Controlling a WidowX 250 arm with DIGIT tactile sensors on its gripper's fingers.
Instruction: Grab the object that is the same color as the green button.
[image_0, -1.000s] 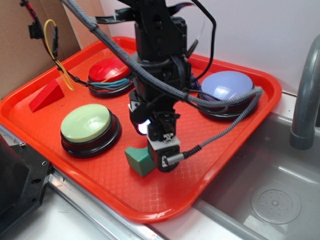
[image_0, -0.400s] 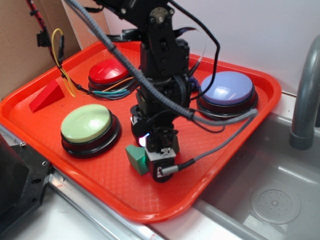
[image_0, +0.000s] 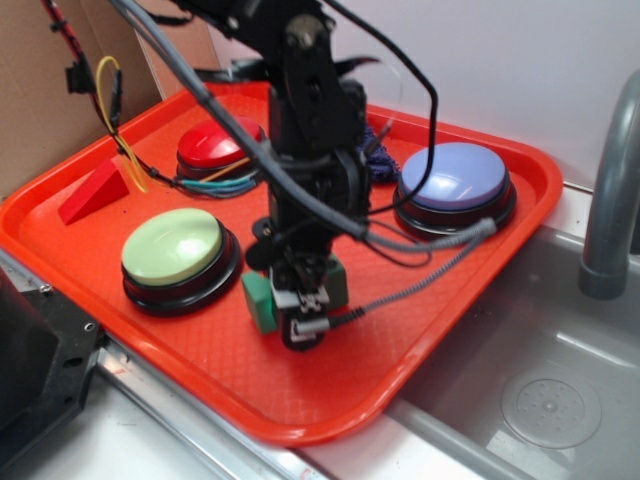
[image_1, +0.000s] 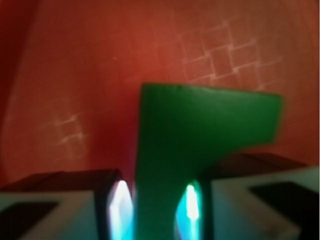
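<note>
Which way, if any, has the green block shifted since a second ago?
Yes, slightly: the green block now sits closer to the green button, with the gripper around it.

black gripper (image_0: 298, 318) low over orange plastic tray (image_0: 470, 270), jaw state unclear | small dark green block (image_0: 259, 300) between its fingers | pale-green domed button (image_0: 172, 245) near, left | red wedge block (image_0: 92, 190) far left

block (image_1: 200, 135) dark green | button (image_0: 172, 246) pale green | tray (image_0: 330, 385) red, diamond-textured
</note>
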